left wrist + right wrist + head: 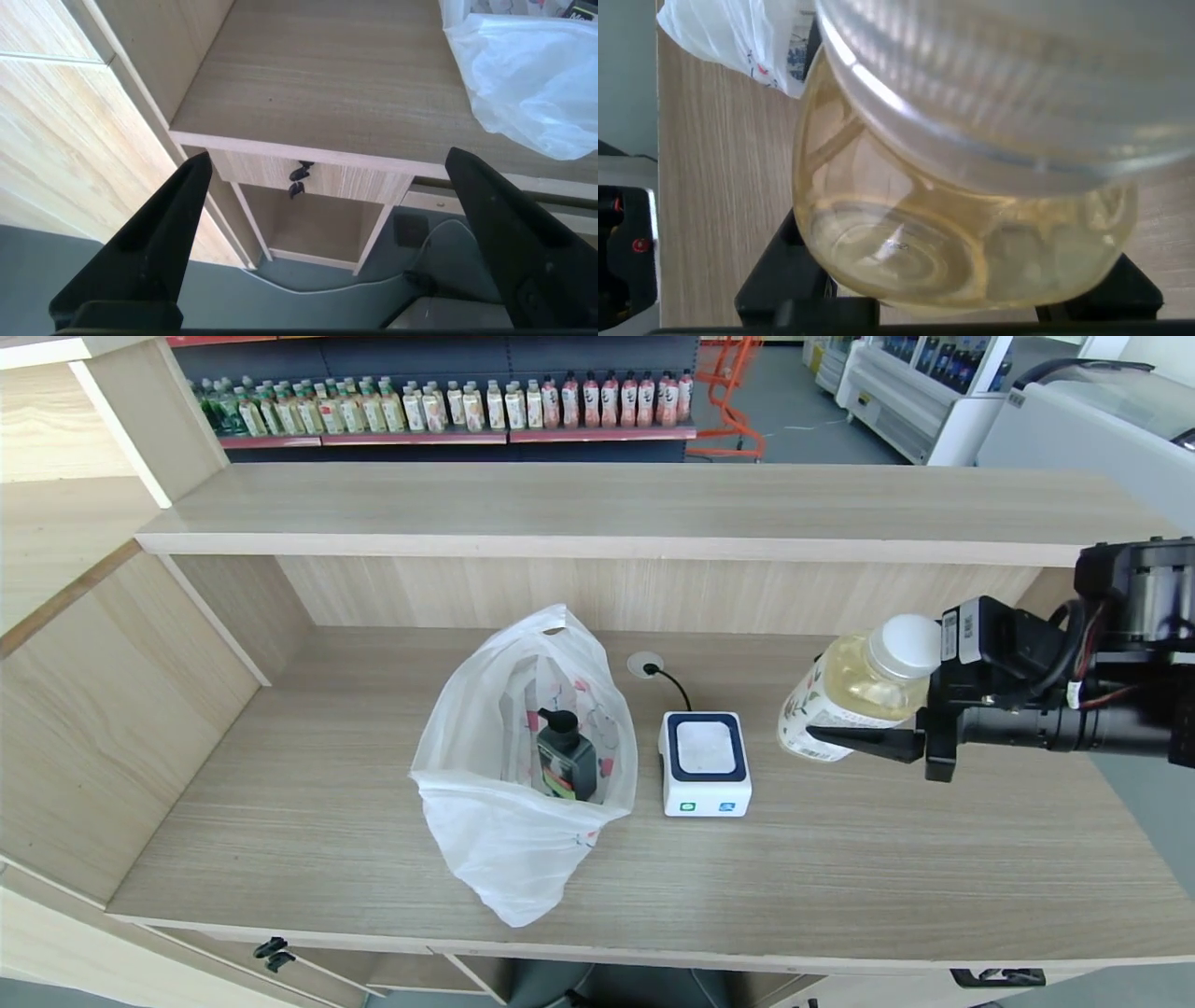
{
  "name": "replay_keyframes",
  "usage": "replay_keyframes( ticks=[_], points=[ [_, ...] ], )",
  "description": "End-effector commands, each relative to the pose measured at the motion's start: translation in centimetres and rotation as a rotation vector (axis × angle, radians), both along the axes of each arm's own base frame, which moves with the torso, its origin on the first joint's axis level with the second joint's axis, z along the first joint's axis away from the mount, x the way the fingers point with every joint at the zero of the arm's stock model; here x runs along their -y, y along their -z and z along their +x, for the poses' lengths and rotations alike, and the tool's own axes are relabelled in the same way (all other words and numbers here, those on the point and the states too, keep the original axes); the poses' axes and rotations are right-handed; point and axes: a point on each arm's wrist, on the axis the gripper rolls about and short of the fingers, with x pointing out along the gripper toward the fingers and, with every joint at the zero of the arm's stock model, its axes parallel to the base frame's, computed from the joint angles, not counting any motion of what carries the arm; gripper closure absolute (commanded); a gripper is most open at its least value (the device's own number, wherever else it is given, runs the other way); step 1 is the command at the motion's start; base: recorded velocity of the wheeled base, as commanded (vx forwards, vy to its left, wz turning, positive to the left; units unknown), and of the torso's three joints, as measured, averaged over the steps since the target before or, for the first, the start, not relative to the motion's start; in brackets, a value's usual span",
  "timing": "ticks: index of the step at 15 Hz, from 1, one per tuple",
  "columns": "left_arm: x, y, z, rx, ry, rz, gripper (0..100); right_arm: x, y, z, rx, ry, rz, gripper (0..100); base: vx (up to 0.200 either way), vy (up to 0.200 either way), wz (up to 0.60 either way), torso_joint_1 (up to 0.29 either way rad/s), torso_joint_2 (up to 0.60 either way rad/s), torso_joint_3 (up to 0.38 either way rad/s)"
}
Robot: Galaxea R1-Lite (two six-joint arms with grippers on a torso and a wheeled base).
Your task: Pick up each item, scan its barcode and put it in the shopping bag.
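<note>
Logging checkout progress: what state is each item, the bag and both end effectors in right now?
Shopping bag: open, standing on the counter.
Pump bottle: standing inside the bag.
Scanner: face up, nothing on it.
Drink bottle: capped, tilted, held above the counter.
Right end effector: shut on the drink bottle.
Left end effector: open, empty.

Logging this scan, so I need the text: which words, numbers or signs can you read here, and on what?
Nothing here can be read.
Drink bottle in the right gripper: label print too small.
Scanner: two small badges, green and blue, unreadable.
Pump bottle in the shopping bag: label blurred.
Shelf bottles: too far off.
</note>
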Motion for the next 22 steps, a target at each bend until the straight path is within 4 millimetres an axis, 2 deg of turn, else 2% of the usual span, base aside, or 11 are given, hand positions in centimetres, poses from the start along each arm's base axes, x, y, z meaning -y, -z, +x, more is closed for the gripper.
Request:
replay_keyframes(
  ticks=[1,5,7,10,13,18,22],
  points=[
    [0.0,0.0,0.0,0.000,-0.003,0.000,0,-0.4,1.1,1.6,-0.023,-0.023,-0.008,100,0.000,0.000,0.00,0.000,0.00,0.000],
    [0.0,0.0,0.0,0.000,-0.003,0.000,0,-0.7,3.5,3.2,-0.003,-0.111,-0.054,100,0.000,0.000,0.00,0.000,0.00,0.000],
    [0.0,0.0,0.0,0.002,-0.001,0.000,0,-1.0,3.9,4.3,0.009,-0.125,-0.064,100,0.000,0.000,0.00,0.000,0.00,0.000],
    [0.0,0.0,0.0,0.000,-0.001,0.000,0,-1.8,3.8,7.0,0.086,-0.190,-0.063,100,0.000,0.000,0.00,0.000,0.00,0.000],
    [0.0,0.0,0.0,0.000,-0.001,0.000,0,-3.0,4.4,8.0,0.122,-0.261,-0.068,100,0.000,0.000,0.00,0.000,0.00,0.000],
    [0.0,0.0,0.0,0.000,-0.001,0.000,0,-3.5,6.7,9.3,0.161,-0.345,-0.082,100,0.000,0.000,0.00,0.000,0.00,0.000],
    [0.0,0.0,0.0,0.000,-0.001,0.000,0,-4.2,6.5,11.3,0.284,-0.414,-0.084,100,0.000,0.000,0.00,0.000,0.00,0.000]
  ],
)
